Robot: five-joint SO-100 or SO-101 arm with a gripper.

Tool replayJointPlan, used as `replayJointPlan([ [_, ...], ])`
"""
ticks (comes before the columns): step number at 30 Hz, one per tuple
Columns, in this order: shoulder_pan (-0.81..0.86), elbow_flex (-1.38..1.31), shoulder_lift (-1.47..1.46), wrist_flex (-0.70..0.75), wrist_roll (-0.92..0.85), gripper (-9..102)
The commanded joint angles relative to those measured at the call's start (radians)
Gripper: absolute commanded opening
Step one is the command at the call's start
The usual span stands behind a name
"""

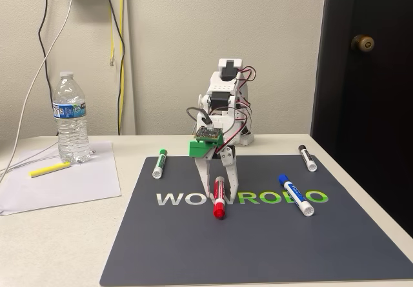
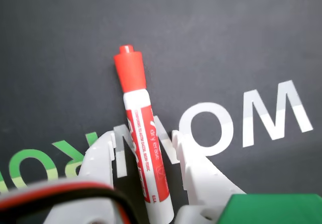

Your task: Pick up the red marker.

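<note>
The red marker lies on the dark mat, its red cap pointing toward the mat's front edge in the fixed view. My gripper is lowered over the marker's rear half and stands open, one white finger on each side of the barrel. In the wrist view the red marker runs up between the fingers, with a narrow gap on either side of it. The gripper is not closed on it, and the red cap sticks out beyond the fingertips.
On the mat lie a green-capped marker at the left, a blue-capped marker at the right and a black-capped marker at the far right. A water bottle and a yellow highlighter rest on white paper at the left.
</note>
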Motion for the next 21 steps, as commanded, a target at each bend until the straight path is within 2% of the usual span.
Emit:
replayJointPlan([
  [1, 0.003, -0.048, 0.015, 0.025, 0.003, 26],
  [8, 0.000, -0.048, 0.009, 0.057, 0.006, 24],
  [17, -0.023, -0.048, -0.005, 0.017, 0.048, 6],
  [21, -0.029, -0.048, -0.008, 0.014, 0.057, 1],
])
